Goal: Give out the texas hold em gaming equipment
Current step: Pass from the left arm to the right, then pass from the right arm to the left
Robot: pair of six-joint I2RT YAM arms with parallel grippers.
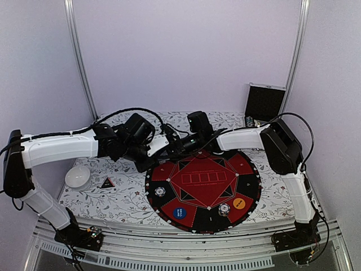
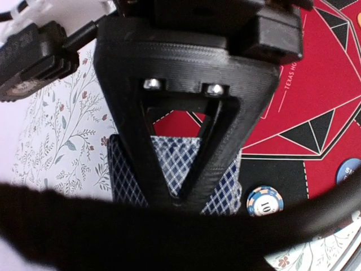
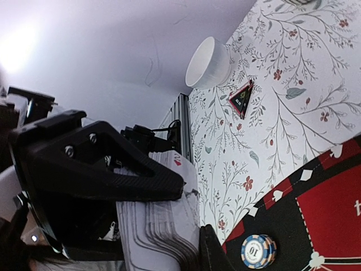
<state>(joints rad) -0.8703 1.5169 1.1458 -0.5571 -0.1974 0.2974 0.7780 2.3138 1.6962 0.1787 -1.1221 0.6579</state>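
A deck of playing cards [image 2: 176, 161] with blue diamond backs is pinched in my left gripper [image 2: 179, 197], held above the left rim of the round red and black poker mat [image 1: 248, 183]. My right gripper [image 3: 193, 212] meets it from the other side, its jaws close together on the edge of a white-faced card [image 3: 183, 169] of that fanned deck. In the top view the left gripper [image 1: 153, 155] and right gripper [image 1: 170, 144] nearly touch. On the mat lie two striped chips [image 1: 160, 191] [image 1: 224, 209], a blue disc [image 1: 179, 213] and an orange disc [image 1: 239, 202]. The chip [image 2: 264, 200] marked 10 lies just below the deck.
A pale cup [image 1: 77, 176] and a small black triangular piece [image 1: 107, 183] sit on the floral cloth left of the mat. A black silver-edged case [image 1: 264, 101] stands at the back right. The cup [image 3: 208, 62] and triangle [image 3: 241, 97] also show in the right wrist view.
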